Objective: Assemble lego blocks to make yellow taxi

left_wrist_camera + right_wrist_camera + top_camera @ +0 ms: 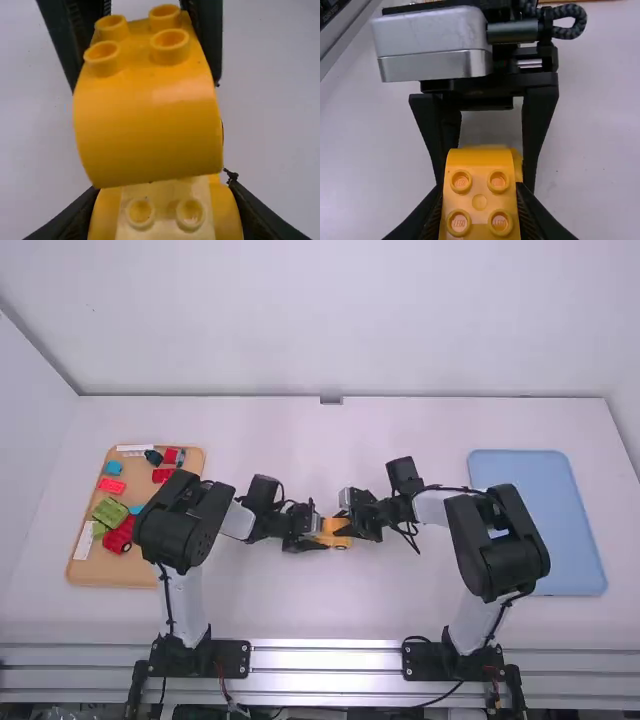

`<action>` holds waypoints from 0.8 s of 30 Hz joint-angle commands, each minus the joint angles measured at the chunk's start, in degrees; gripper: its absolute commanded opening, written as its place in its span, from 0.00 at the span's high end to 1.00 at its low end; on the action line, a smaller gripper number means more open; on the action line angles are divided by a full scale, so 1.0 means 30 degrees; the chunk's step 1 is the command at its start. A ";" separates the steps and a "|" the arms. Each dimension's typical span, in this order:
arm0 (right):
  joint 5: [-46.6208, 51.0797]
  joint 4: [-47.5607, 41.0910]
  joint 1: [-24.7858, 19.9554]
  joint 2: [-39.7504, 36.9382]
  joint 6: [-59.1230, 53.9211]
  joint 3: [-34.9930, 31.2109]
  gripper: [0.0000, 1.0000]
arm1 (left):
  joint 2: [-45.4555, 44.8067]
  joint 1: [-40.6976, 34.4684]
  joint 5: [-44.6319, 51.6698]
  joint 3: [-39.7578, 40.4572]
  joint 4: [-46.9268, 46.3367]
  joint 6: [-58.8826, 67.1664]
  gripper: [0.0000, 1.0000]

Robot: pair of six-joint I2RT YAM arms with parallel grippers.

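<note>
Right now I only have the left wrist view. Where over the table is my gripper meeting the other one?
Observer: In the high view, the left gripper and right gripper meet near the middle of the table, between two trays.

Operator: What's on the tray nearer my arm?

Observer: The tan tray holds loose red, blue and green bricks.

Operator: And where's the other tray?

Observer: The blue tray lies at the table's right side, partly hidden by the right arm.
</note>
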 commanded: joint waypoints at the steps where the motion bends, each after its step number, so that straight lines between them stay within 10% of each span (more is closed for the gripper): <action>1: 0.0277 0.0073 0.0022 0.0233 0.0095 0.0372 0.91 | 0.0350 -0.0248 -0.0663 -0.0233 0.0233 -0.1180 0.61; 24: -0.0357 0.1647 0.0109 0.1435 0.1107 0.0226 0.97 | 0.0357 -0.0597 -0.0794 -0.0233 0.0729 -0.1355 0.62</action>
